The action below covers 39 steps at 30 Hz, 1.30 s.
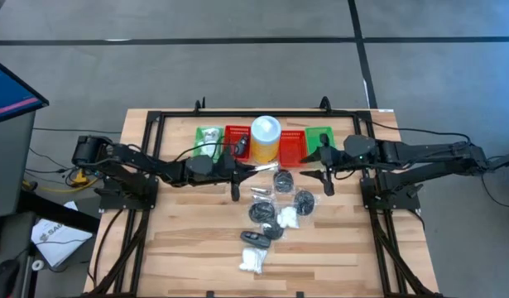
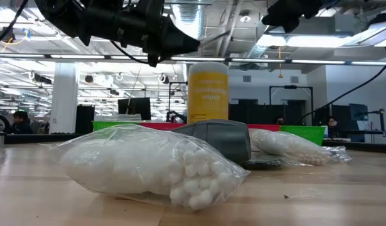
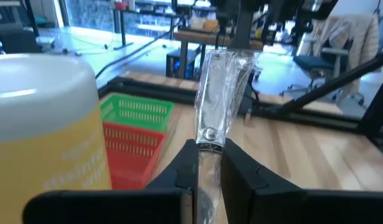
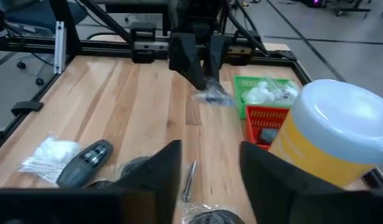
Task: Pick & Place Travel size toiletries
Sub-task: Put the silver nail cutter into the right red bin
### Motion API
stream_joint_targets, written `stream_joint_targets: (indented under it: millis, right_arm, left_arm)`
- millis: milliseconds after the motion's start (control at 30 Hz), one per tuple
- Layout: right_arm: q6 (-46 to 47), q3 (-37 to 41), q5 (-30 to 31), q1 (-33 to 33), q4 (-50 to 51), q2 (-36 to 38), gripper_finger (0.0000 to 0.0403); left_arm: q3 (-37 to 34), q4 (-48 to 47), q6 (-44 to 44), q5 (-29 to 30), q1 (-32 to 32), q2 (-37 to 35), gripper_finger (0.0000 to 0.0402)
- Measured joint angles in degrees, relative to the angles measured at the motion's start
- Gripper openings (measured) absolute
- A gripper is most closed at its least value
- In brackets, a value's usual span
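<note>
The left end effector (image 3: pixel 208 163) hangs above the tabletop (image 1: pixel 188 248) just beside the yellow canister (image 1: pixel 265 139), with its fingers clamped on a silvery-grey item in a clear wrapper (image 3: pixel 216 99). The right end effector (image 4: pixel 210 168) is on the canister's other side, beside the green basket (image 1: pixel 320 139); its fingers stand apart and hold nothing. The remaining travel size toiletries (image 1: pixel 275 211), white fluffy bundles, dark wrapped discs and black pieces, lie scattered on the tabletop in front of the canister.

Small wrapped toiletries (image 1: pixel 275 211) lie scattered mid-table; one clear-wrapped silvery piece (image 3: pixel 216 93) sticks out sideways, pinched in the left end effector (image 3: pixel 208 163).
</note>
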<state>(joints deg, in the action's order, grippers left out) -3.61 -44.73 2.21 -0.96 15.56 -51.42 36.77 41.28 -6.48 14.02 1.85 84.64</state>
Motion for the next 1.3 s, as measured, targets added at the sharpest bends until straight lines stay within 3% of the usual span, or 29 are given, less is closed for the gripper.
stream_joint_targets:
  millis: [167, 300, 733, 1300]
  right_arm:
    - [-0.26, 0.02, -0.01, -0.05, -2.84, -0.48, 0.0226]
    - [-1.38, 0.01, -0.01, -0.05, -5.65, -1.1, 0.0252]
    - [-4.53, 0.04, -0.01, -0.03, -11.43, -5.55, 0.0255]
    - [-4.32, 0.04, -0.02, 2.24, -11.47, -5.64, 0.0256]
  left_arm:
    - [1.73, 1.79, 0.0, -0.02, 0.0, 0.02, 0.0028]
    - [4.3, 2.19, 0.14, -0.04, 0.0, 0.02, 0.0028]
    - [10.26, 2.84, 0.66, -0.06, -1.14, 5.88, 0.0028]
    - [16.05, 6.17, 0.68, -0.9, -0.59, 14.44, 0.0032]
